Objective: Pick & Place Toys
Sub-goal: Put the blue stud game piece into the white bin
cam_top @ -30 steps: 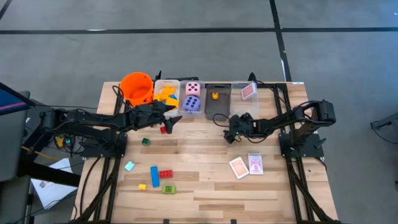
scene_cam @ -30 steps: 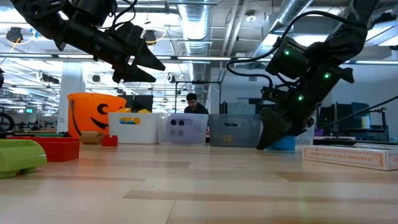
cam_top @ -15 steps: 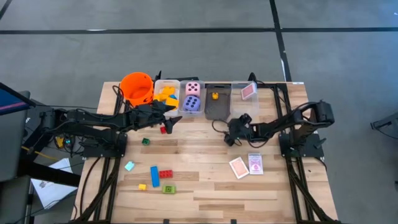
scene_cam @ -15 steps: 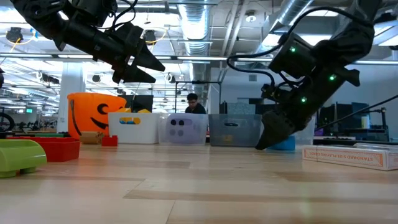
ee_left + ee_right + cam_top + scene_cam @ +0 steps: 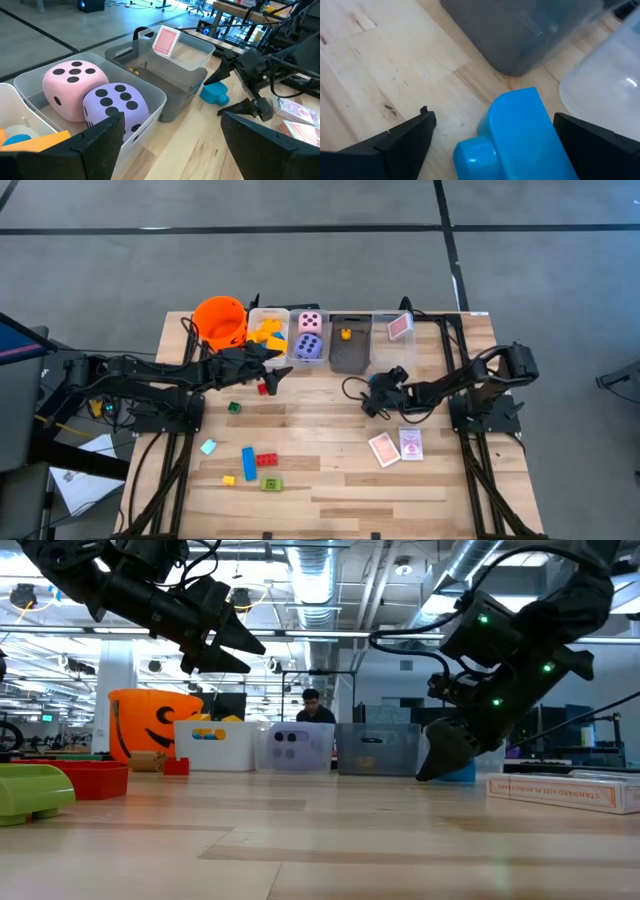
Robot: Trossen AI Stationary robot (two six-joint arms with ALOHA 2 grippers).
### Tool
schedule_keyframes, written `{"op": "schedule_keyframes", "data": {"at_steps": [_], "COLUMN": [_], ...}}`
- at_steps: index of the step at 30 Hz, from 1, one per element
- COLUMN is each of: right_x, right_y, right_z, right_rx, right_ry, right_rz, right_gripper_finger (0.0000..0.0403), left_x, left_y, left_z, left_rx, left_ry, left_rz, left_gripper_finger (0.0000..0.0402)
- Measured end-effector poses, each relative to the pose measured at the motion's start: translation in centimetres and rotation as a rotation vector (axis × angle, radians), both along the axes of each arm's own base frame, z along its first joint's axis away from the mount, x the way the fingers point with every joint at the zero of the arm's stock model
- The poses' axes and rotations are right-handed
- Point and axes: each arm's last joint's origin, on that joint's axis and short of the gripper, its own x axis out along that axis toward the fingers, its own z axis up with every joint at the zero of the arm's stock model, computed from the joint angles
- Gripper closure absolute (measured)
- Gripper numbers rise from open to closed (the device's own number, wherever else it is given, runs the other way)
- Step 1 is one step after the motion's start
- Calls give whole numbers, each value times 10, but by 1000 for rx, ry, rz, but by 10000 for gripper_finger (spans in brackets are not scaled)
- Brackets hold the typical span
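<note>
My right gripper (image 5: 371, 404) stands open, low over the table in front of the grey bin (image 5: 348, 350). In its wrist view a bright blue block (image 5: 520, 135) lies on the wood between its two fingers, apart from both. My left gripper (image 5: 276, 366) hangs open and empty above the table, near the clear bin with the pink die (image 5: 75, 90) and the purple die (image 5: 115, 107). Several small blocks (image 5: 250, 463) lie at the near left. Two pink-white cards (image 5: 397, 446) lie at the near right.
Along the far edge stand an orange bucket (image 5: 220, 320), a white bin with yellow and blue blocks (image 5: 266, 332), the dice bin, the grey bin and a clear bin holding a card (image 5: 400, 328). A red block (image 5: 263, 388) and a green block (image 5: 233, 407) lie under the left arm.
My right gripper has turned a little at the wrist, staying open and low by the blue block.
</note>
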Motion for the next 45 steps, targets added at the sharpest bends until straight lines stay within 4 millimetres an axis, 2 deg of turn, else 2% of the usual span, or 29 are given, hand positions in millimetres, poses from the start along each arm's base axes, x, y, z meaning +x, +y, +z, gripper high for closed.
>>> {"op": "schedule_keyframes", "data": {"at_steps": [10, 18, 24, 35, 41, 45], "right_x": [-17, -30, -35, -33, -27, -21], "right_y": [2, 1, 6, 9, 9, 11], "right_z": [-12, -18, -19, -21, -25, -20], "right_rx": [40, 49, 23, -10, -15, -6], "right_ry": [-191, -247, -284, -308, -366, -392], "right_rz": [-50, -107, -111, -116, -127, -116], "right_gripper_finger": [3, 3, 22, 93, 94, 94], "left_x": [0, 0, 0, 0, 0, 0], "left_y": [0, 0, 0, 0, 0, 0], "left_z": [0, 0, 0, 0, 0, 0], "left_rx": [0, 0, 1, 1, 1, 0], "left_ry": [0, 0, 0, 0, -1, 0], "left_rz": [1, 1, 4, 4, 3, 0], "left_gripper_finger": [79, 79, 79, 79, 79, 79]}}
